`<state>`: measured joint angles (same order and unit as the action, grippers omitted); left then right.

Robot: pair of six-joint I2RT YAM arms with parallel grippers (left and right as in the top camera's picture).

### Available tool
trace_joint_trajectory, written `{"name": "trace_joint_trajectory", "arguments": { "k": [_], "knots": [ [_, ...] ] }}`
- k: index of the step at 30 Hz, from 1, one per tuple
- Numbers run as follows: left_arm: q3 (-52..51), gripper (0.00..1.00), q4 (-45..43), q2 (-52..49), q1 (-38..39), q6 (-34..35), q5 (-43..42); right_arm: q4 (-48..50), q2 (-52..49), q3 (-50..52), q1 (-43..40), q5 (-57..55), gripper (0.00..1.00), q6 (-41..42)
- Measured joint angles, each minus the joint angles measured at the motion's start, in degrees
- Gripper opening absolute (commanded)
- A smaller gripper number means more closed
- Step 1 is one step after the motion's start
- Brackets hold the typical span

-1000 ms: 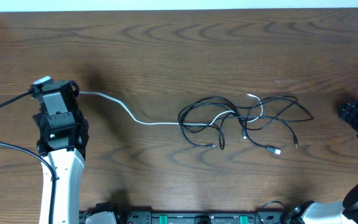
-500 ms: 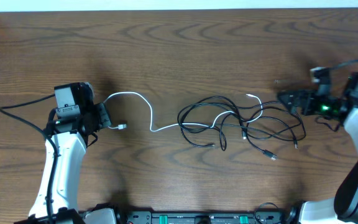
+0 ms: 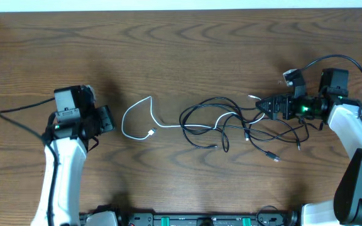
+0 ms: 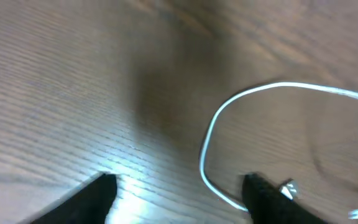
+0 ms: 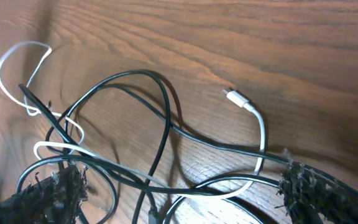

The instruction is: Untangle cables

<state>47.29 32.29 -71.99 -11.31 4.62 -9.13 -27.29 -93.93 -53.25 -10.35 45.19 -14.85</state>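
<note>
The cables lie across the middle of the table: a white cable (image 3: 168, 126) curls into a loop on the left, its plug (image 3: 151, 133) resting on the wood, and its other end runs into a tangle of black cables (image 3: 256, 119). My left gripper (image 3: 108, 119) stands open just left of that loop. In the left wrist view the loop (image 4: 260, 93) and plug (image 4: 288, 188) sit beside my right finger, with nothing between the fingers (image 4: 179, 190). My right gripper (image 3: 262, 105) is open, low over the tangle's right side. Black strands (image 5: 166, 118) and the white cable (image 5: 261, 134) pass between its fingers (image 5: 185, 190).
Bare brown wood surrounds the cables. The table's far edge (image 3: 181, 10) runs along the top of the overhead view. The arm bases and a rail (image 3: 193, 220) line the near edge. Thick black arm cables (image 3: 17, 112) trail at the left and right.
My left gripper has opened and let go of the white cable, whose end now lies curled on the table. My right arm has swung left onto the tangle.
</note>
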Motion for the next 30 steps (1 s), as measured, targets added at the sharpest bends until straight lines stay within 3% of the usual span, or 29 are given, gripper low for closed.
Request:
{"name": "trace_joint_trajectory", "arguments": {
  "k": [3, 11, 22, 30],
  "knots": [
    [0.00, 0.89, 1.73, 5.01, 2.51, 0.70, -0.31, -0.09, 0.00, 0.00, 0.04, -0.07, 0.99, -0.37],
    [0.00, 0.91, 0.63, 9.84, 16.55, 2.19, -3.10, -0.13, 0.00, 0.00, 1.16, 0.39, 0.99, -0.44],
    [-0.02, 0.91, -11.52, -3.91, 29.11, 15.15, 2.99, 1.05, 0.00, 0.00, 1.70, 0.74, 0.99, -0.61],
    [-0.02, 0.91, -13.07, -13.09, 32.24, 24.11, 7.45, 0.98, 0.00, 0.00, 1.70, 0.79, 0.99, -0.37]
  ]
}}
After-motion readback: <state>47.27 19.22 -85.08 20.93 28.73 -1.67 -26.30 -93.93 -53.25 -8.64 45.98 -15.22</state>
